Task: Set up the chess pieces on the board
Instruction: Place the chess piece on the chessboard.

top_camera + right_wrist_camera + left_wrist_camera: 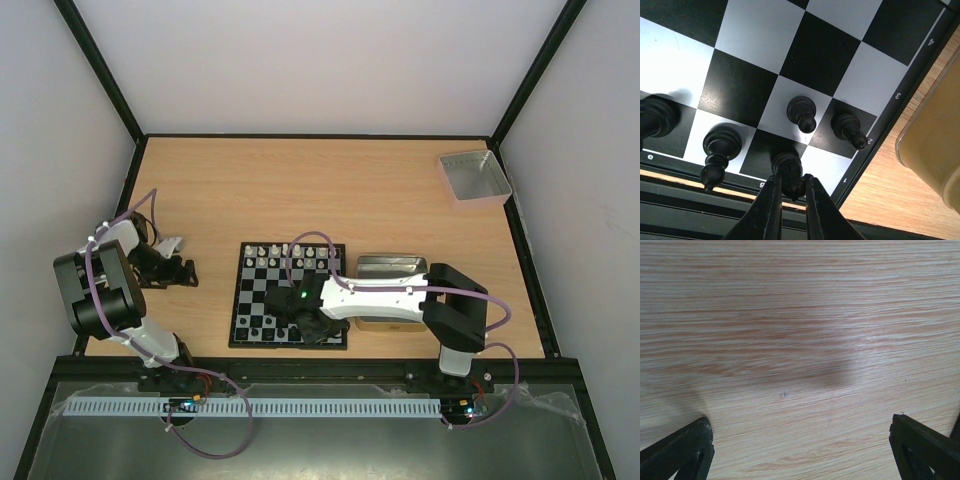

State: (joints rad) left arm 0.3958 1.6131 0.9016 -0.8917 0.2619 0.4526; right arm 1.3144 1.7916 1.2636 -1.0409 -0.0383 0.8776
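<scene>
- The board lies flat on the bench, close to the near edge and about midway across. It is a small square of black and white chequers, and its thin black border carries white letters and numbers.
- The chess pieces are tiny, each narrower than a square. White ones line the two far rows, and black ones stand in the near rows at the left.
- The right fingers are over the board's near right corner, pressed almost together. They pinch the top of a black piece.
- That black piece is glossy, with a round ringed base. It sits over the black square by the letter g in the nearest row. I cannot tell whether its base touches the board.
- Two pawns stand upright in the next row out. One is on a white square. The other is on the black square at the right edge.
- A taller piece, black with a ball top, stands on the white square just left of the pinched one.
- A metal tin sits just right of the board, and a grey tray lies in the far right corner.
- The left fingers are spread wide over bare bench, well left of the board, with nothing between them.
</scene>
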